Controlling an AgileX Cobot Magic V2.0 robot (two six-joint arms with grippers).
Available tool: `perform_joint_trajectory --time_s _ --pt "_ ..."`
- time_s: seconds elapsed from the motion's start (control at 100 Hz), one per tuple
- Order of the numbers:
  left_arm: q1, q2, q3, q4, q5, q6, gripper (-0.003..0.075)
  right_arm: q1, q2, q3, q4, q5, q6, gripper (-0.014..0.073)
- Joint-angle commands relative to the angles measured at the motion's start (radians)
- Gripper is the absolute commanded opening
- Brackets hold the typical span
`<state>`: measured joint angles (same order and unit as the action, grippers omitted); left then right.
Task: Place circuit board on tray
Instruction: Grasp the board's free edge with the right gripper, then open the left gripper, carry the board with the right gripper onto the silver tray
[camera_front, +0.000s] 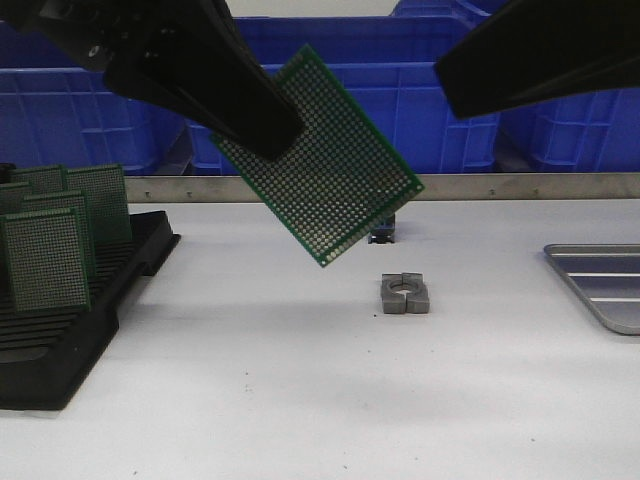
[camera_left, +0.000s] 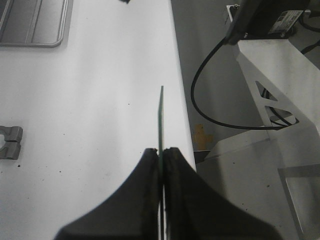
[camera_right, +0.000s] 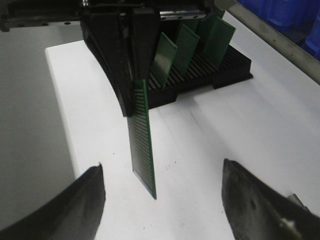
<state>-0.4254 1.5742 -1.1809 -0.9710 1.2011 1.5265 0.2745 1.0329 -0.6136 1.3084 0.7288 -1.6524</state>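
Observation:
My left gripper (camera_front: 262, 130) is shut on a green perforated circuit board (camera_front: 325, 160) and holds it tilted, high above the white table. In the left wrist view the board (camera_left: 160, 120) shows edge-on between the closed fingers (camera_left: 145, 172). My right gripper (camera_right: 162, 177) is open and empty, its fingertips (camera_right: 95, 182) wide apart, facing the hanging board (camera_right: 141, 145), whose free end is short of the gap. In the front view both grippers' dark fingers show. The silver-grey ridged tray (camera_front: 600, 280) lies at the table's right edge, also in the left wrist view (camera_left: 31, 22).
A black slotted rack (camera_front: 60, 320) with several upright green boards (camera_front: 45, 260) stands at the left, also in the right wrist view (camera_right: 200, 65). A small grey metal clamp block (camera_front: 405, 293) lies mid-table. Blue plastic bins (camera_front: 400, 90) line the back behind a metal rail.

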Motion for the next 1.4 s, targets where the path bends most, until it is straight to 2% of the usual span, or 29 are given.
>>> perform_joint_trajectory --time_s 0.0,0.15,0.37,0.44,0.63,0.73,0.75,0.85,0.95,1.02,1.12,1.19,1.26,1.39 --pt "-0.010 -0.033 -0.029 -0.071 0.013 -0.008 -0.0020 0.002 0.047 -0.033 0.136 0.049 -0.100 0.0517" --pt "-0.010 -0.033 -0.029 -0.071 0.013 -0.008 -0.0020 0.002 0.157 -0.034 0.200 0.119 -0.107 0.0517" --pt "-0.010 -0.033 -0.029 -0.071 0.013 -0.008 -0.0020 0.002 0.279 -0.068 0.213 0.273 -0.106 0.0497" --pt "-0.010 -0.033 -0.029 -0.071 0.013 -0.008 -0.0020 0.002 0.299 -0.077 0.216 0.281 -0.106 0.0421" --pt "-0.010 -0.033 -0.029 -0.071 0.013 -0.008 -0.0020 0.002 0.318 -0.079 0.236 0.271 -0.106 0.0085" --pt "-0.010 -0.033 -0.029 -0.071 0.013 -0.008 -0.0020 0.002 0.318 -0.079 0.240 0.264 -0.106 -0.0057" --pt "-0.010 -0.033 -0.029 -0.071 0.006 -0.008 -0.0020 0.002 0.318 -0.079 0.240 0.262 -0.106 -0.0076" --pt "-0.010 -0.033 -0.029 -0.071 -0.015 -0.008 -0.0015 0.002 0.318 -0.079 0.240 0.262 -0.105 -0.0068" --pt "-0.010 -0.033 -0.029 -0.071 -0.015 -0.008 0.0072 0.002 0.318 -0.079 0.240 0.264 -0.105 -0.0068" --pt "-0.010 -0.033 -0.029 -0.071 -0.015 -0.008 0.0202 0.002 0.318 -0.079 0.240 0.266 -0.104 -0.0068" --pt "-0.010 -0.033 -0.029 -0.068 -0.047 -0.008 0.0433 0.002 0.318 -0.079 0.240 0.270 -0.098 -0.0068" --pt "-0.006 -0.033 -0.029 -0.066 -0.090 -0.008 0.0538 0.002 0.318 -0.079 0.240 0.274 -0.080 -0.0068" --pt "-0.005 -0.033 -0.029 -0.059 -0.128 -0.008 0.0575 -0.001 0.318 -0.079 0.239 0.273 -0.033 -0.0068" --pt "-0.005 -0.033 -0.029 -0.059 -0.191 -0.008 0.0575 -0.046 0.318 -0.076 0.218 0.246 0.148 -0.0068"
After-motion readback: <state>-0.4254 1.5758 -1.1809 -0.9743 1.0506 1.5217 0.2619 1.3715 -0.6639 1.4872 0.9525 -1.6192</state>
